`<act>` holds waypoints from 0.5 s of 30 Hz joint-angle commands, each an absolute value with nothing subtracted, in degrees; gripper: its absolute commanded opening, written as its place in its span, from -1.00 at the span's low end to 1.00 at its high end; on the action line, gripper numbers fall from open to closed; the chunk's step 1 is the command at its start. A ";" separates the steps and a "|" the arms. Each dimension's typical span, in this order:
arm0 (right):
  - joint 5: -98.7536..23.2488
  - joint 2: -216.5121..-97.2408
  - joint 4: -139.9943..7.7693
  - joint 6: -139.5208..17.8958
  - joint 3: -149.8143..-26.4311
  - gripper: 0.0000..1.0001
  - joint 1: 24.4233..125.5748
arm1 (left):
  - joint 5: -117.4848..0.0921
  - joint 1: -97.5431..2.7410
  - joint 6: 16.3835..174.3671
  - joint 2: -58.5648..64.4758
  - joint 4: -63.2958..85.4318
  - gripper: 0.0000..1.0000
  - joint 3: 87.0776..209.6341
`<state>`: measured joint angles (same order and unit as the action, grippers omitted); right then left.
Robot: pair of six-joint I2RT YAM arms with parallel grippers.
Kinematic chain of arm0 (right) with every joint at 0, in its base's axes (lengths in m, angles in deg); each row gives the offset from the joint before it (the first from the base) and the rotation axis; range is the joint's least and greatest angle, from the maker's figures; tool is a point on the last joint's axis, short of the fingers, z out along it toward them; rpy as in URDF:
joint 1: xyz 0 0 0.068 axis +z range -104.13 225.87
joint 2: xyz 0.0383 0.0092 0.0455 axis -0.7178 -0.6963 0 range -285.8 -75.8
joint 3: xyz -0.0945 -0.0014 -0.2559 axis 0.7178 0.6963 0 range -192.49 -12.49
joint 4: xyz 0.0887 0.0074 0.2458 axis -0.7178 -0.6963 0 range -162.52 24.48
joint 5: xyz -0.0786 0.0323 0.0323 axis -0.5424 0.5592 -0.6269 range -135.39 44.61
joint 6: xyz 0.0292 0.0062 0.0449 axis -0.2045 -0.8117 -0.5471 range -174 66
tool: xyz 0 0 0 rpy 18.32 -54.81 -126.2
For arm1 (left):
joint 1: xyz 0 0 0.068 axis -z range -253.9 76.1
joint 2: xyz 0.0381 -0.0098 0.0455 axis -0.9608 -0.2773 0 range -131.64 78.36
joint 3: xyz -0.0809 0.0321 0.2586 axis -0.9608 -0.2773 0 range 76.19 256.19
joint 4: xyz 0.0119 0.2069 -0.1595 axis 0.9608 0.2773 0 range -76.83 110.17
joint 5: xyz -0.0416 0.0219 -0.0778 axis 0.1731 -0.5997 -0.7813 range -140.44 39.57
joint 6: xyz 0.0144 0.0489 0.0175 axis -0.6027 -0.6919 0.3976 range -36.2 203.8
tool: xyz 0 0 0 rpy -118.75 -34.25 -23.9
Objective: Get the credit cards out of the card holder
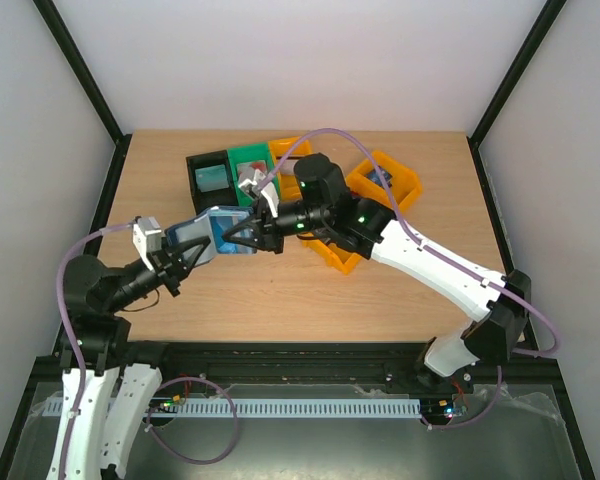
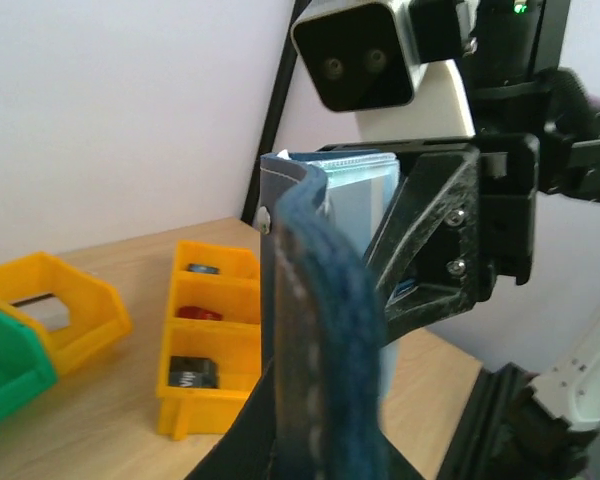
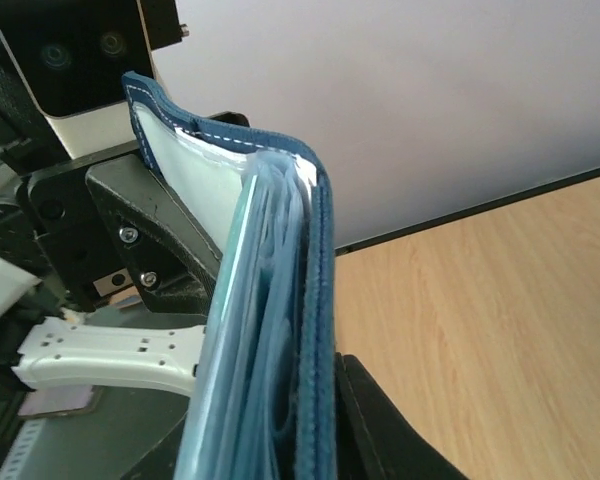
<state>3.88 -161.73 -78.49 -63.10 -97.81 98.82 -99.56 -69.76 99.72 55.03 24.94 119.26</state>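
Wooden tabletop under pale walls filled my overhead feed. Above it the left claw and right claw faced each other nose to nose, with the card holder held off the table between them. From up there I saw its blue edging and a pale, clear sleeve.

The left wrist feed gave me its navy stitched edge rising straight out of that claw's fingertips. The right claw's black fingers were against its far side, and beyond and below sat an orange divided bin.

The right wrist feed showed the holder's inside: pale blue layers packed in the fold, where I could not separate credit cards from sleeves.

The left claw was clamped fully down on the holder's lower edge. The right claw touched the holder, one finger just beside the navy cover, but I could not tell whether it gripped or stood slightly apart.
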 commanded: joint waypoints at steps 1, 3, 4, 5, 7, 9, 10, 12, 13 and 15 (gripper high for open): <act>10.00 -162.02 -73.34 -65.39 -96.52 -0.67 98.51 | -104.72 -70.82 116.75 55.43 13.40 -0.95 116.68; 10.55 -161.34 -72.06 -65.89 -95.46 -0.84 98.07 | -104.84 -71.04 118.18 54.90 12.93 -0.95 116.82; 11.21 -160.87 -70.92 -66.59 -94.63 -0.93 97.57 | -104.77 -71.00 118.69 54.71 12.90 -0.95 116.92; 12.14 -160.38 -69.76 -67.80 -93.82 -0.96 96.92 | -104.52 -71.07 118.94 54.57 13.02 -0.95 116.83; 13.38 -159.37 -67.71 -69.39 -92.27 -0.97 95.57 | -102.59 -71.29 118.85 54.39 14.03 -0.95 116.58; 12.30 -158.64 -67.41 -70.10 -91.55 -0.97 94.96 | -96.26 -71.68 116.92 54.10 17.53 -0.94 116.68; 11.41 -158.45 -67.57 -70.38 -91.44 -0.97 94.84 | -91.81 -71.89 115.31 53.84 20.54 -0.82 117.03; 8.98 -158.69 -67.52 -71.86 -91.65 -0.97 94.75 | -81.06 -72.21 110.36 53.04 26.73 -0.32 117.51; 6.54 -159.03 -67.47 -73.11 -91.97 -0.97 94.81 | -75.37 -72.31 107.73 52.37 28.86 -0.16 117.79; -1.58 -160.26 -69.52 -75.62 -93.54 -0.97 94.82 | -66.23 -72.37 103.52 50.69 32.39 0.01 118.57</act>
